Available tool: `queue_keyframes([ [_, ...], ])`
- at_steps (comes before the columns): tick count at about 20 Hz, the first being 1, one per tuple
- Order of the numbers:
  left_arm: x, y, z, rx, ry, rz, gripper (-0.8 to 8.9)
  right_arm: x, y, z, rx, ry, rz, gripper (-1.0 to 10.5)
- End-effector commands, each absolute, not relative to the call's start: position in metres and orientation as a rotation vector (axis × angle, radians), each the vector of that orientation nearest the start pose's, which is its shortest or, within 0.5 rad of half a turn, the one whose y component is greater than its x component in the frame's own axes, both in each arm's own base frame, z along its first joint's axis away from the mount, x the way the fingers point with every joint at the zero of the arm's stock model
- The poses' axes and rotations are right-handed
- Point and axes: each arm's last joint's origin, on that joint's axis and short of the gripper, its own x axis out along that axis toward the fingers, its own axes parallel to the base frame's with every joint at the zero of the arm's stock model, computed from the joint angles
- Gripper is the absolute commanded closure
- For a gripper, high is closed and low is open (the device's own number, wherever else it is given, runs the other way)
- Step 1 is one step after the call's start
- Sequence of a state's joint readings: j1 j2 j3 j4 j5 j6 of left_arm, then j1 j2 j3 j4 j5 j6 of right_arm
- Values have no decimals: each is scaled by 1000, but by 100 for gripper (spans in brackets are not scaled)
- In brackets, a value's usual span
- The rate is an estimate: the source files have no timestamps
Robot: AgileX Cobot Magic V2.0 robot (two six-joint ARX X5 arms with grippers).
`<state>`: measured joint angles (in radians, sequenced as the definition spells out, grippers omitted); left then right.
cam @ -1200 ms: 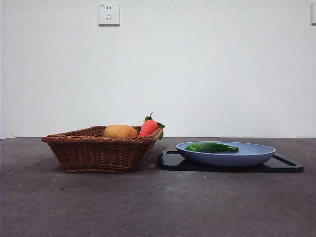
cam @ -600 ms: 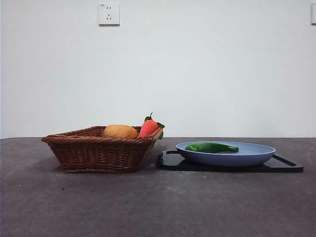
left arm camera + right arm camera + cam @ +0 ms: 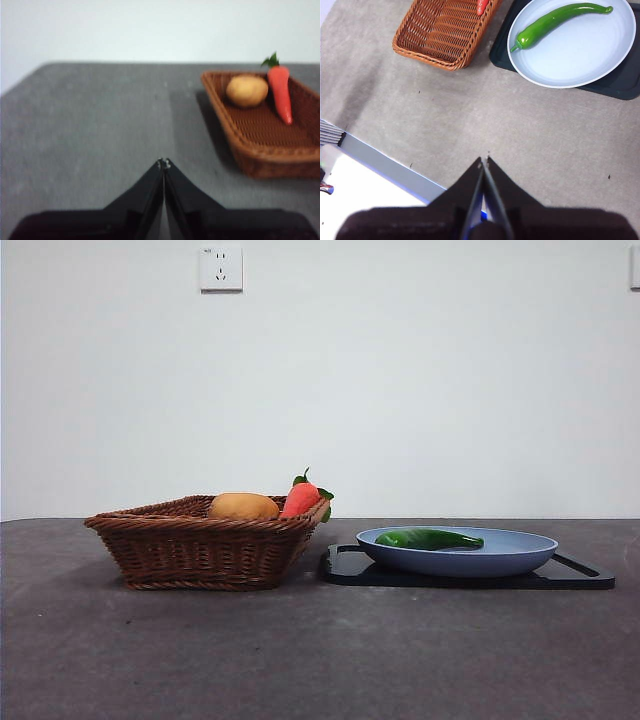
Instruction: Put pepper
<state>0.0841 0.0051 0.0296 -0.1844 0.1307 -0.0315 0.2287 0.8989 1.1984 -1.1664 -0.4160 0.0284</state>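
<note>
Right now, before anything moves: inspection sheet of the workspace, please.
Surface: dark grey table, matte, a few small specks.
Job's things: pepper lies in the blue plate, untouched; the plate sits on a black tray.
Clutter: wicker basket beside the tray, holding a potato and a carrot.
Grippers: left gripper shut, over bare table away from the basket; right gripper shut, high above the table, short of the plate. Neither holds anything.
Cables: nothing seen.
Surroundings: white wall with a socket; a white ledge past the table's edge in the right wrist view.
</note>
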Motion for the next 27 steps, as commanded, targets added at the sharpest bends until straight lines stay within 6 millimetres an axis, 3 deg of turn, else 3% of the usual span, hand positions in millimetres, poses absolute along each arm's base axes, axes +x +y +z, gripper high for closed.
queue_keyframes([
  [1, 94, 4, 151, -78, 198, -43, 805, 128, 42, 372, 95, 865, 596, 936],
  [18, 94, 4, 152, -76, 179, -42, 805, 129, 41, 373, 46, 835, 612, 936],
  [23, 94, 4, 152, -76, 179, -42, 805, 120, 27, 379, 21, 467, 547, 936],
  [27, 94, 4, 152, -76, 179, -43, 805, 109, 19, 340, 9, 211, 449, 936],
])
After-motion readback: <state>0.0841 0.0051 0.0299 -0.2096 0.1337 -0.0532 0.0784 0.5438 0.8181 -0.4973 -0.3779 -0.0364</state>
